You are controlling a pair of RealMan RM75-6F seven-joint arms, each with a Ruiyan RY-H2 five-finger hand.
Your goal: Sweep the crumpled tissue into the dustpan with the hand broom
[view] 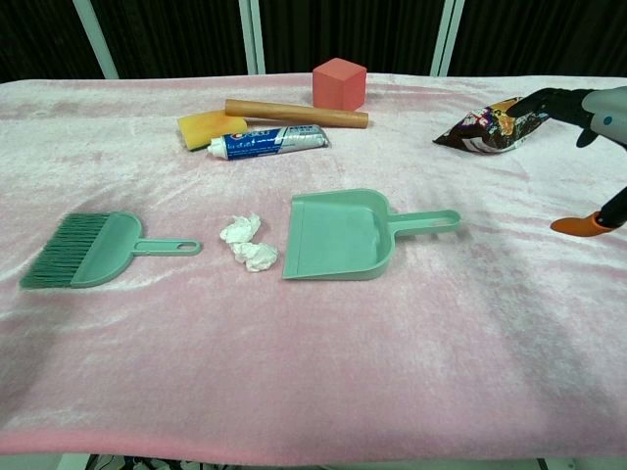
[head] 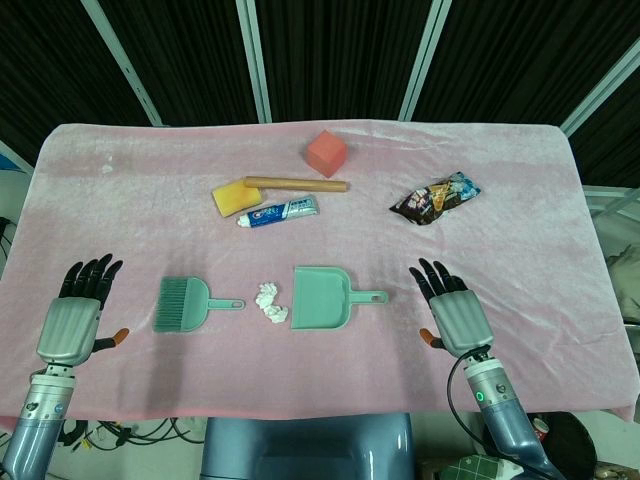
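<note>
both hands open and empty. the left hand (head: 78, 315) sits nearer the hand broom (head: 185, 304), whose handle points right toward the crumpled tissue (head: 270, 302). the tissue lies on the counter (head: 560, 230) just left of the dustpan (head: 322, 298) mouth; the right hand (head: 455, 310) waits beyond the dustpan's handle.

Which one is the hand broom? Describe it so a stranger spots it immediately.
Start at the pink cloth-covered table and look along its near edge, just right of the left hand. The hand broom lies flat there, bristles pointing left, handle pointing toward the crumpled tissue. The dustpan beyond shares its green colour, but only the broom has bristles.
</note>
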